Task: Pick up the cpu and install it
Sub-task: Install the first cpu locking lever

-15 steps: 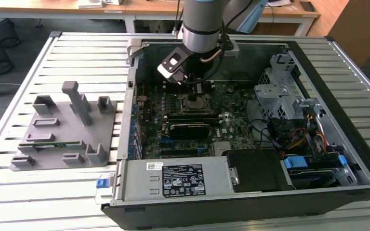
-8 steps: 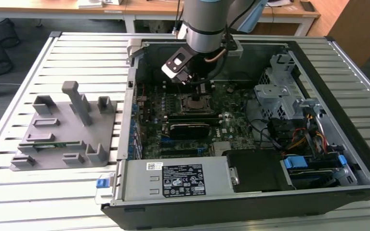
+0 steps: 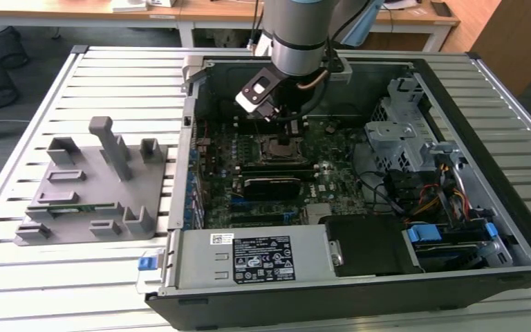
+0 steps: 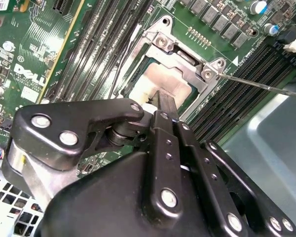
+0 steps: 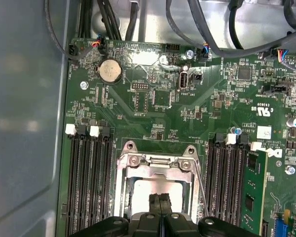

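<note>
Your arm (image 3: 298,34) stands nearly upright over the open computer case (image 3: 339,297), which lies on its side on the slatted table (image 3: 108,76). The wrist reaches down into the case's far half, and the gripper (image 3: 290,130) points straight down at the motherboard (image 3: 247,138). In both wrist views the two black fingers (image 5: 154,205) are pressed flat together, with only a thin seam between them and nothing clamped there. The tip of the gripper (image 4: 165,98) sits over the middle of the socket frame (image 4: 182,54). The cpu (image 5: 145,190) lies flat inside that metal frame (image 5: 160,163), its pale shiny top showing through the opening right under the gripper (image 5: 160,200). In the second wrist view the cpu (image 4: 163,79) looks level in its seat. The fingertips are on its top or just above it, and you cannot tell which. The thin wire lever (image 4: 256,86) sticks out to one side of the socket, away from the frame. Rows of dark memory slots (image 5: 89,177) run along both sides of the socket. Outside the case, towards the exterior view's left, the grey parts fixture (image 3: 90,187) sits on the table, well apart from the arm.
</note>
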You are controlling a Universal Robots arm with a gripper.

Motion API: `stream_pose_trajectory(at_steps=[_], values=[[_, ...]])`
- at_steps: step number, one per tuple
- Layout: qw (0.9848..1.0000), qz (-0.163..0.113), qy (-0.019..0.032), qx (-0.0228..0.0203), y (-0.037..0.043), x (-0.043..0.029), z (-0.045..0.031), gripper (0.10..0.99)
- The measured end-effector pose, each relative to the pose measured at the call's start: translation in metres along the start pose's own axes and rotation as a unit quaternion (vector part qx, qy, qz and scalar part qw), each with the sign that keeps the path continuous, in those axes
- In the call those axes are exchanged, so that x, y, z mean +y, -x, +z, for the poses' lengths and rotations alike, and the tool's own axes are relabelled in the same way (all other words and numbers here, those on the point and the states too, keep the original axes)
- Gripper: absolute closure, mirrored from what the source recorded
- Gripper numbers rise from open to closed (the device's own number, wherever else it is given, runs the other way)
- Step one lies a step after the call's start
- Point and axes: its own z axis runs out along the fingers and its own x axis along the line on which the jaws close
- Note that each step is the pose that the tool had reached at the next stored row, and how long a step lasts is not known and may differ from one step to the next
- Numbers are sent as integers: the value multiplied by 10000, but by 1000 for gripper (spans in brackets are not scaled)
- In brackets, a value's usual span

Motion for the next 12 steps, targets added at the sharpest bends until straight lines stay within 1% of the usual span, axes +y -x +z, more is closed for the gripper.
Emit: stream_pose_trajectory(at_steps=[4,12], values=[[10000,-1,-1,-1,0,1,-11,980],[10000,-1,0,0,-1,2,-105,980]])
